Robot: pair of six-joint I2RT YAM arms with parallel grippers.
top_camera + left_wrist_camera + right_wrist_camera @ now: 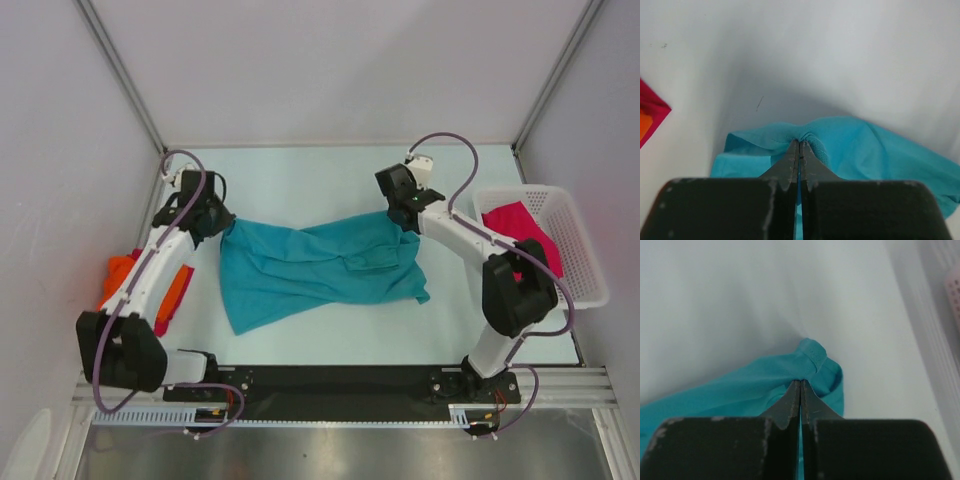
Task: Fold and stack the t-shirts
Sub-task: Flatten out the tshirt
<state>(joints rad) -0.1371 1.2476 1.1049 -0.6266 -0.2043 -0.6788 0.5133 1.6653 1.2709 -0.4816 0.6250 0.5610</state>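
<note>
because the left claw [799, 143] and the right claw [800, 382] are each clamped tight on a far corner of the soft teal short-sleeved cloth t-shirt [320, 272], the garment is drawn out wide between them over the middle of the pale white desk [300, 180], its near part trailing on the surface, a hold that looks meant to spread it flat for folding. a magenta-pink shirt [515, 225] waits in the white plastic lattice basket [578, 245] at the right, while an orange shirt [118, 272] lies at the desk's left edge beneath the left arm, probably where the stack is growing
</note>
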